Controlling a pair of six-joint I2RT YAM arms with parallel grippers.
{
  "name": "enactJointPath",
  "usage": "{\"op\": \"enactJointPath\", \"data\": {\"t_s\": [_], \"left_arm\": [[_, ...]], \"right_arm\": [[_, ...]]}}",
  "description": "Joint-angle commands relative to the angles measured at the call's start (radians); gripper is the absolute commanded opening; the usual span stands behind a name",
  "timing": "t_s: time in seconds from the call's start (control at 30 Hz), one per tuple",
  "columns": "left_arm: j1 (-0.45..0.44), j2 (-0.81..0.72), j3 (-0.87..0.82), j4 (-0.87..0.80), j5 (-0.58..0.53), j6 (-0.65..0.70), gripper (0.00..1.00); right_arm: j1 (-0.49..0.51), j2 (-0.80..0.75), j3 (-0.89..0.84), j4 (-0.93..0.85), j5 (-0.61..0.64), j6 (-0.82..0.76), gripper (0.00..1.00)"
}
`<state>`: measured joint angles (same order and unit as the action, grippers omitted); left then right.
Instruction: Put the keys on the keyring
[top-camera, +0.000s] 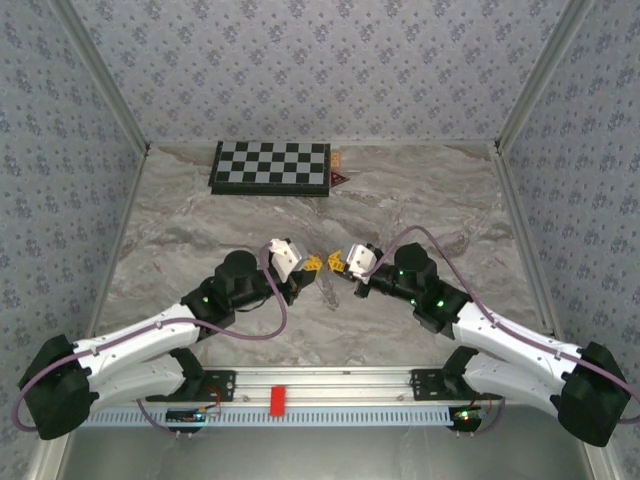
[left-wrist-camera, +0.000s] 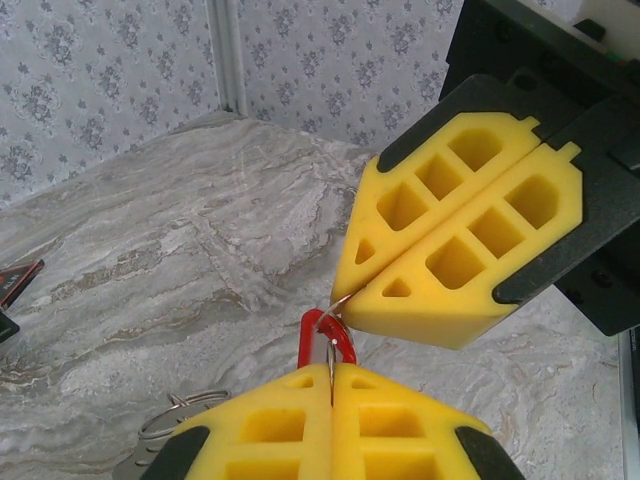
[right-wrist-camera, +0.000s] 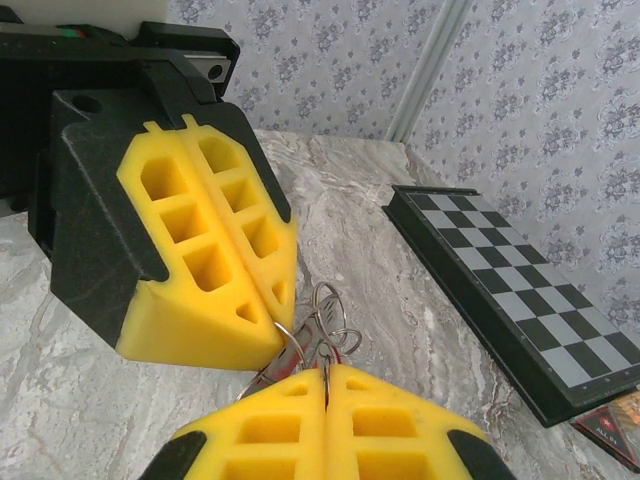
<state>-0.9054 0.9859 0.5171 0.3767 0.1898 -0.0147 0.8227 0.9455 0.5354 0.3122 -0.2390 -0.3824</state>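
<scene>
Above the table's (top-camera: 420, 210) middle, the left gripper (top-camera: 312, 263) is clamped on a red carabiner clip (left-wrist-camera: 318, 335), tip to tip with the right gripper (top-camera: 337, 262), which seems to pinch the keyring (right-wrist-camera: 328, 303) wire. Threading looks to be in hand. Next, a key's hole needs easing along the wire.

both arms are stretched low from bases at 7 and 5 o'clock of the top view, elbows bent and wrists turned inward. the left gripper (top-camera: 313, 263) and the right gripper (top-camera: 336, 261) are brought tip to tip just below centre, the left at 9 o'clock of the meeting point, the right at 3 o'clock. on each, the yellow fingers (left-wrist-camera: 270, 430) are pressed together, no gap being seen.
</scene>
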Motion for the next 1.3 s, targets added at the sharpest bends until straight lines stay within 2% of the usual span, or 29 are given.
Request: {"op": "enactJointPath", "data": {"t_s": [0.0,0.27,0.8,1.07,1.27], "left_arm": [[-0.006,0.005,0.053,0.027,0.015,0.015,0.00],[-0.006,0.000,0.052,0.025,-0.019,0.012,0.00],[-0.006,-0.001,0.051,0.027,-0.010,0.010,0.00],[-0.007,0.004,0.055,0.021,-0.004,0.013,0.00],[-0.006,0.006,0.055,0.021,0.000,0.013,0.00]], "right_arm": [[-0.005,0.001,0.015,0.021,-0.009,0.000,0.00],[0.000,-0.008,0.005,0.001,-0.036,-0.004,0.00],[0.019,0.003,0.011,-0.036,-0.032,-0.022,0.00],[0.019,-0.005,0.002,-0.005,0.050,-0.012,0.00],[0.017,-0.010,-0.009,0.018,0.043,-0.007,0.00]]}}
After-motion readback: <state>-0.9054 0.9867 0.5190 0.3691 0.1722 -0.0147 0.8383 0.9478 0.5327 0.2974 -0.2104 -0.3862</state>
